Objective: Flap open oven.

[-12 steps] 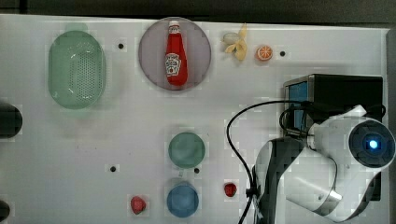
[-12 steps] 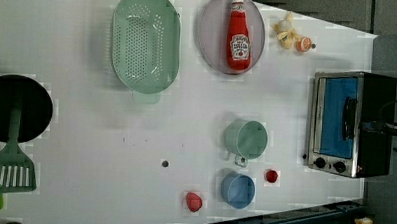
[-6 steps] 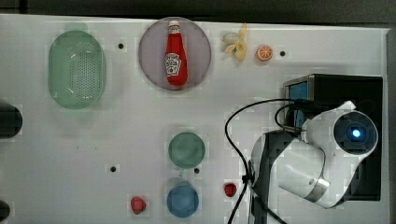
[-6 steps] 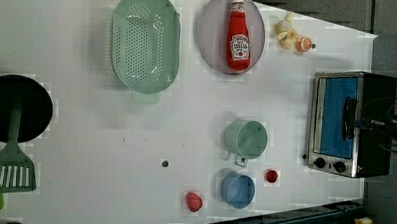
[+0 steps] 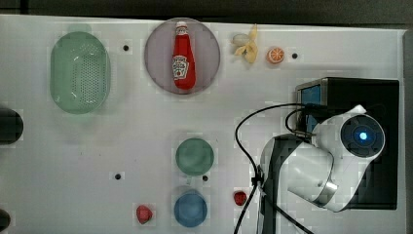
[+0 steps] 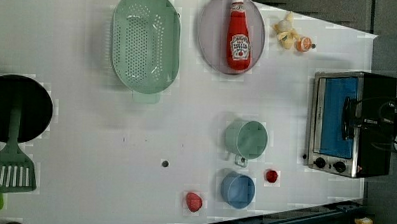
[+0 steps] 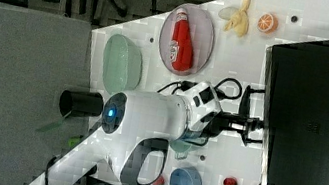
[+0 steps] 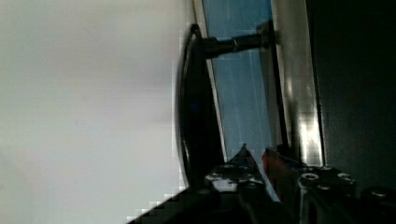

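The oven (image 5: pixel 370 92) stands at the top view's right, black-topped, with a blue glass door (image 6: pixel 336 117) in a silver frame, and the door lies flat against that frame. Its dark bar handle (image 6: pixel 345 117) runs along the glass. My gripper (image 6: pixel 357 122) is right at this handle, and the white arm (image 5: pixel 336 161) hangs over the oven's front edge. In the right view the gripper (image 7: pixel 251 129) points at the oven's front (image 7: pixel 319 123). The wrist view shows the handle (image 8: pixel 194 102) just beside one fingertip (image 8: pixel 233 170). Blue glass shows in the narrow gap of the gripper (image 8: pixel 254 156).
In front of the oven stand a green cup (image 5: pixel 195 156) and a blue cup (image 5: pixel 190 209), with two small red fruits (image 5: pixel 240 197) nearby. A ketchup bottle (image 5: pixel 184 56) lies on a plate. There is also a green colander (image 5: pixel 80 72), a banana peel (image 5: pixel 246 46), an orange half (image 5: pixel 275 54) and a black pan (image 6: pixel 16 108).
The arm's wrist has shifted toward the top view's left, closer over the oven's front edge. The door looks the same as before.
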### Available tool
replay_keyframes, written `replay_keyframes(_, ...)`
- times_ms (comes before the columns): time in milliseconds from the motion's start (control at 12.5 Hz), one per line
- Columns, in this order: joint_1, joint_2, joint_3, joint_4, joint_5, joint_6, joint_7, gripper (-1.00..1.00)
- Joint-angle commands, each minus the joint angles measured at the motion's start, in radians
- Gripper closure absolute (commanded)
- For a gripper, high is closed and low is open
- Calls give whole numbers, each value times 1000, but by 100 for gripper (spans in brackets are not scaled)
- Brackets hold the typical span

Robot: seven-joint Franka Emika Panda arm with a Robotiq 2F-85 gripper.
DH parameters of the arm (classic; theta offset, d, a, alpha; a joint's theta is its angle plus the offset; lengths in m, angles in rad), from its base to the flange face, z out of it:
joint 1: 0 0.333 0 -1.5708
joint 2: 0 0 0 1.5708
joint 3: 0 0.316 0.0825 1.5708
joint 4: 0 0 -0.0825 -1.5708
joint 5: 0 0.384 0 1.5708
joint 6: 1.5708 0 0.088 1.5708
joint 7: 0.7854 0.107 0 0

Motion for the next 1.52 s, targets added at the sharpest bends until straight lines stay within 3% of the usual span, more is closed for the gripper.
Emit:
replay_keyframes(80, 25, -13, 49, -10, -24, -9, -10, 65)
replay_keyframes(720, 95, 27, 158, -54, -367, -15, 397, 65)
replay_keyframes(1040, 138, 114, 207, -52, -474, -17, 606, 65)
replay_keyframes(1520, 247, 275, 215, -16, -707, -35, 972, 65)
